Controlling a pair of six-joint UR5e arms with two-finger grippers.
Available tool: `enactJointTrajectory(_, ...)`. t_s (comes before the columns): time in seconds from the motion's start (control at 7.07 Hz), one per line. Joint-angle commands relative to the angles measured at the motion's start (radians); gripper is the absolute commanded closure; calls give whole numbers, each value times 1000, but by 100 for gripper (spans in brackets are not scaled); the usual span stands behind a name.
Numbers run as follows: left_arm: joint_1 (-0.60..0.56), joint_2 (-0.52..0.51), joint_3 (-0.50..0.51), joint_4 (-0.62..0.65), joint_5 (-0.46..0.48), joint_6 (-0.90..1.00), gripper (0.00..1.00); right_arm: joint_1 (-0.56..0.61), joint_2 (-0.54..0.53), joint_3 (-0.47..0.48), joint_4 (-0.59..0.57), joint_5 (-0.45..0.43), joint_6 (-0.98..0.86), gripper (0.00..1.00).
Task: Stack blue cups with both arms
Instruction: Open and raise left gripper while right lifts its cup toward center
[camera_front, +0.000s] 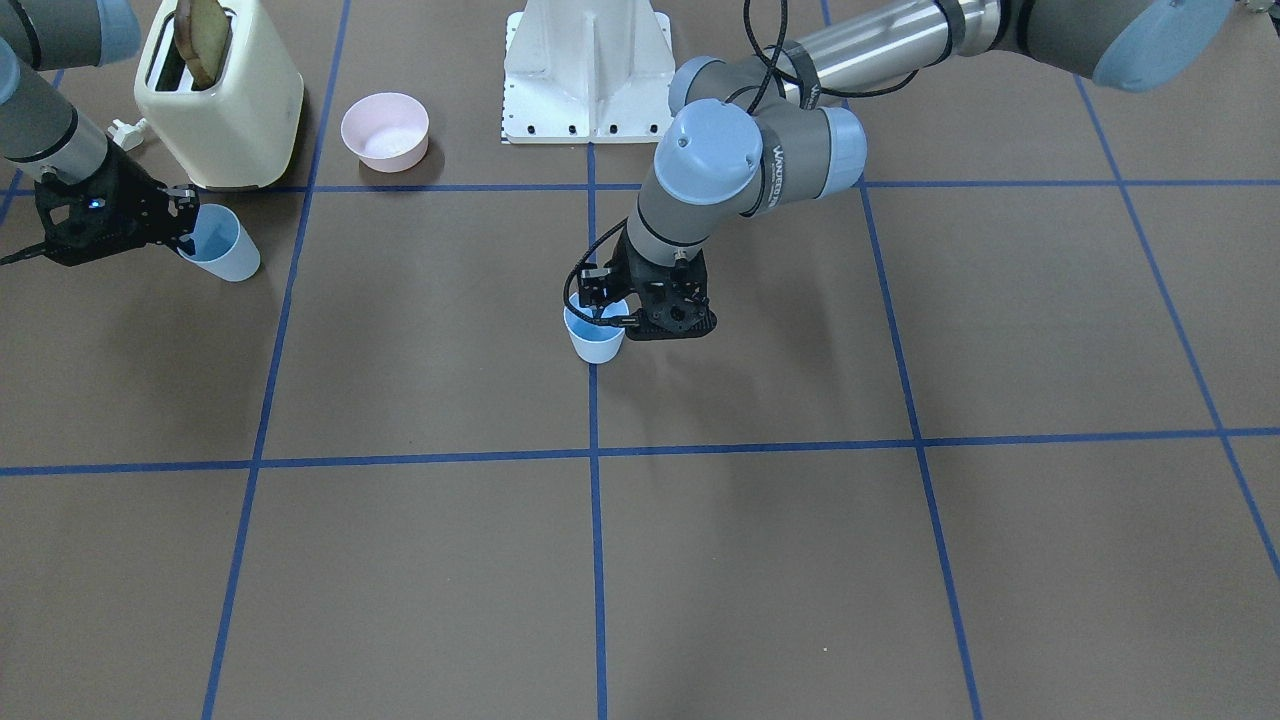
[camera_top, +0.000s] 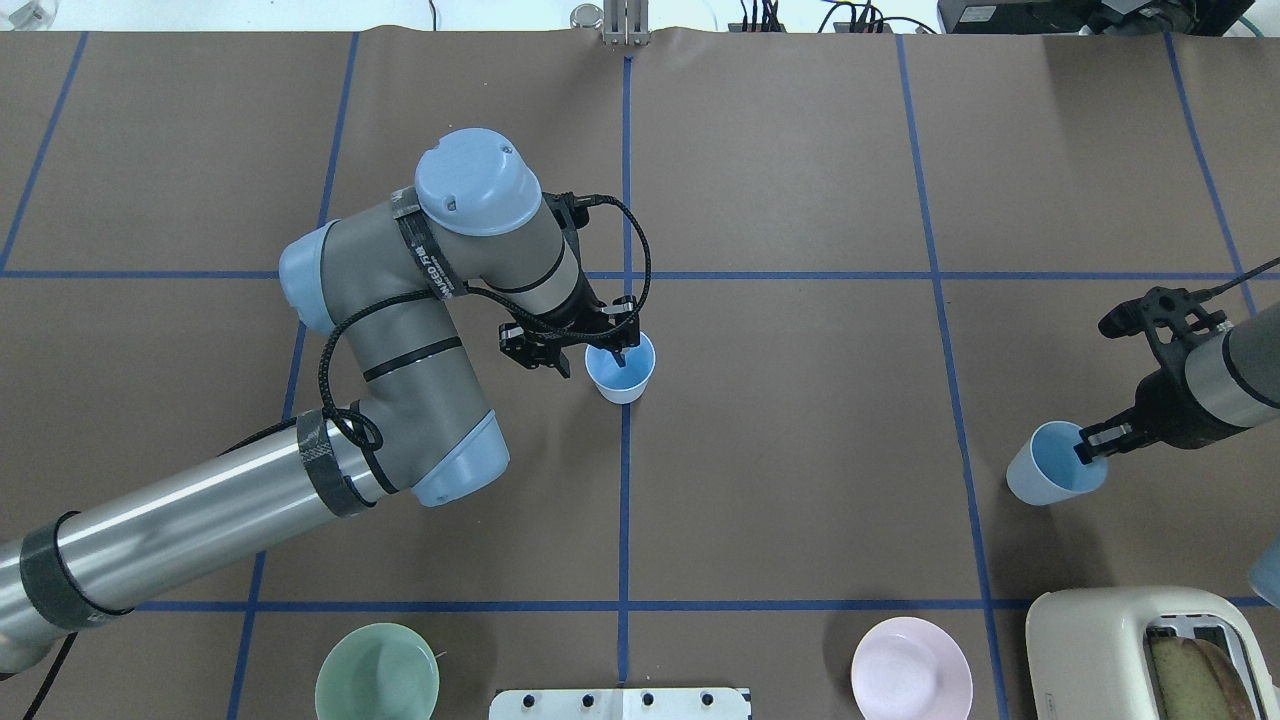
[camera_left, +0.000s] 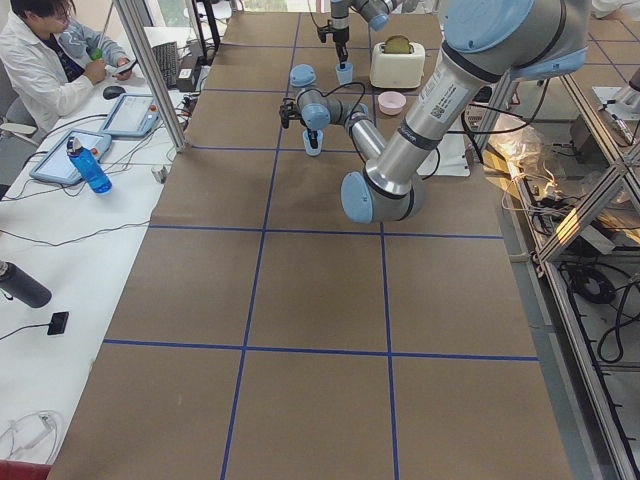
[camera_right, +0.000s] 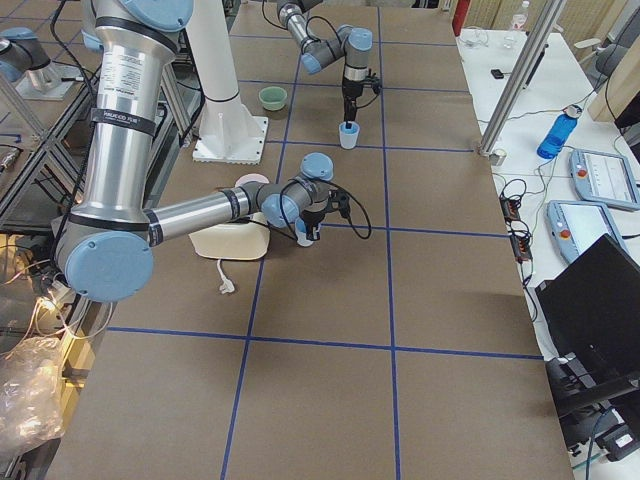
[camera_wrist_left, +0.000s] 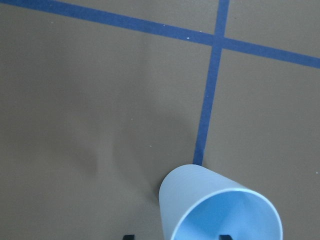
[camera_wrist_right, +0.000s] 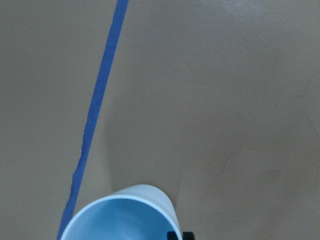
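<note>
One blue cup (camera_front: 596, 342) (camera_top: 620, 368) stands upright on the centre tape line. My left gripper (camera_front: 618, 320) (camera_top: 592, 355) is open at its rim. In the left wrist view (camera_wrist_left: 177, 236) one fingertip is inside the cup (camera_wrist_left: 220, 210) and the other is outside its wall. The second blue cup (camera_front: 222, 248) (camera_top: 1052, 468) is tilted near the toaster. My right gripper (camera_front: 185, 230) (camera_top: 1095, 440) (camera_wrist_right: 180, 235) is shut on its rim (camera_wrist_right: 125, 212).
A cream toaster (camera_front: 220, 100) (camera_top: 1150, 650) with bread stands beside the right arm's cup. A pink bowl (camera_front: 385, 130) (camera_top: 910, 680), a pale green bowl (camera_top: 377, 672) and the white base pedestal (camera_front: 587, 70) sit along the robot's edge. An operator (camera_left: 40, 60) sits at the side.
</note>
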Motion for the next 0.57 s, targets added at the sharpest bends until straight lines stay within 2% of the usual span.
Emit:
enactJointTrajectory(0.0, -36, 10, -27, 6, -11, 29, 33, 84, 94, 23, -108, 75, 0, 100)
enactJointTrajectory(0.14, -64, 56, -70, 9, -31, 86, 33, 100, 185, 23, -195, 75, 2, 100)
enactJointTrajectory(0.28, -114, 105, -95, 9, -96, 144, 33, 123, 312, 22, -333, 75, 2, 100)
enactJointTrajectory(0.42, -160, 146, -113, 9, -130, 198, 33, 135, 475, 22, -533, 71, 2, 100)
